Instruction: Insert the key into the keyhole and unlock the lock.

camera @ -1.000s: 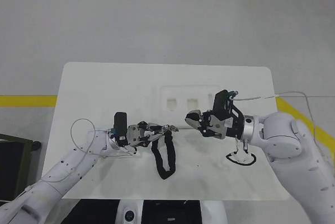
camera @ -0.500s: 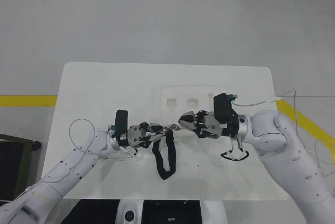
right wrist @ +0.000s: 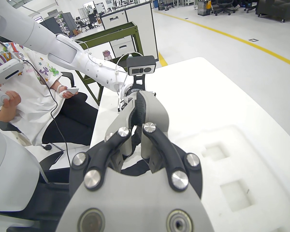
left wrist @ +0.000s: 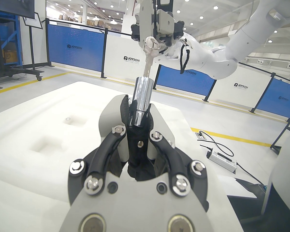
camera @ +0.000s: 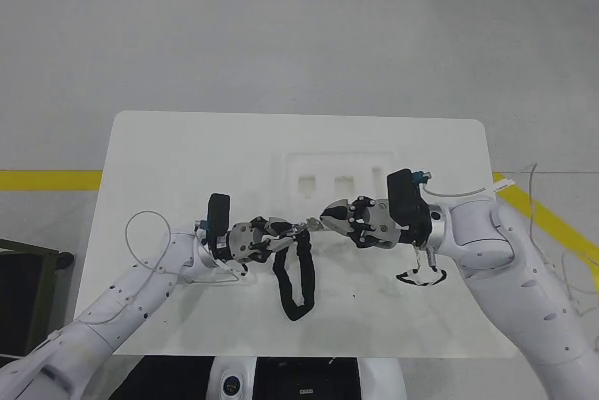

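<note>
Right, silver key (left wrist: 149,54) tip at chrome lock cyl (left wrist: 141,100).

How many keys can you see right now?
1. The key is pinched in the right gripper, its tip at the lock held by the left gripper.

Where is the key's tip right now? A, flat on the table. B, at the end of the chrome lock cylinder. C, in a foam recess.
B: the key, pinched in the right gripper, meets the end of the lock cylinder that the left gripper holds.
</note>
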